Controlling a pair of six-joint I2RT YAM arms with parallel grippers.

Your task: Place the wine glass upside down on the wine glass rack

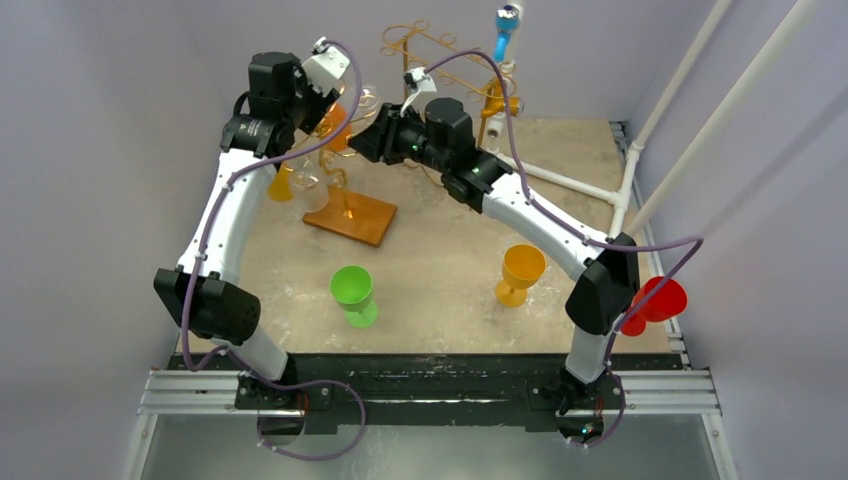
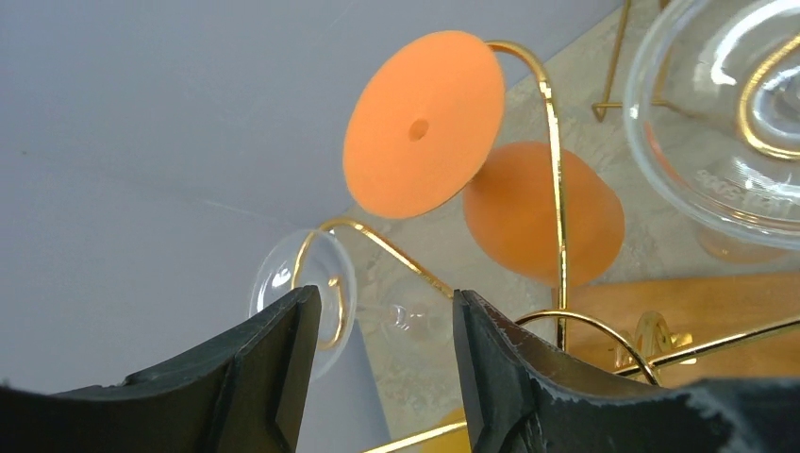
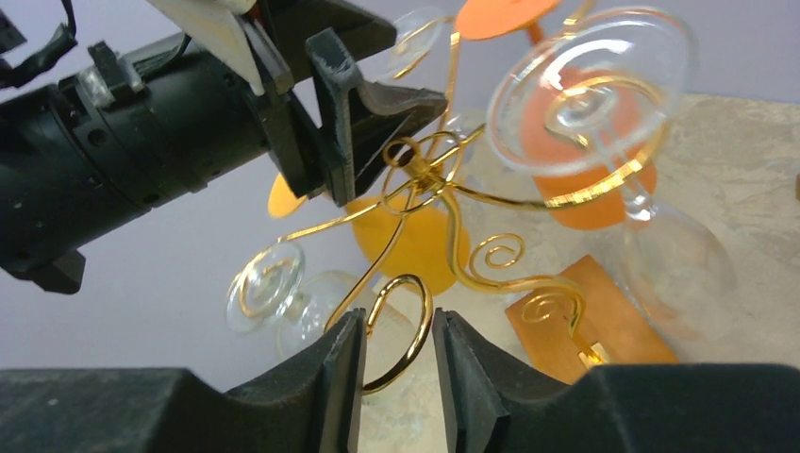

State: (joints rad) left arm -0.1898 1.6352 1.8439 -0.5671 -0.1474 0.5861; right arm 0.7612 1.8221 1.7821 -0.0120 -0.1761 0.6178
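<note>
Stemware and racks, counted
Two gold racks [image 1: 350, 218] [image 1: 418, 32]; three clear wine glasses [image 3: 590, 90] [image 3: 264, 283] [image 3: 415, 38]; two orange goblets [image 3: 604, 212] [image 3: 406, 241]; at least two yellow goblets; green goblet [image 1: 353, 290], red goblet [image 1: 660, 298], blue goblet [image 1: 505, 35]: one each.

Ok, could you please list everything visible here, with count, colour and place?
wine glass rack: one, gold wire on wooden base, centre-left.
clear glasses: at least two, hanging upside down on it.
orange glasses: at least two, same rack.
second rack: one, gold, at the back.
blue item: one, on second rack.
green cup: one, upright, near centre.
yellow-orange cup: one, upright, near right.
red cup: one, far right.
white pipes: several, right side.
left gripper: black, open, beside rack.
right gripper: black, jaws astride a gold hook.
</note>
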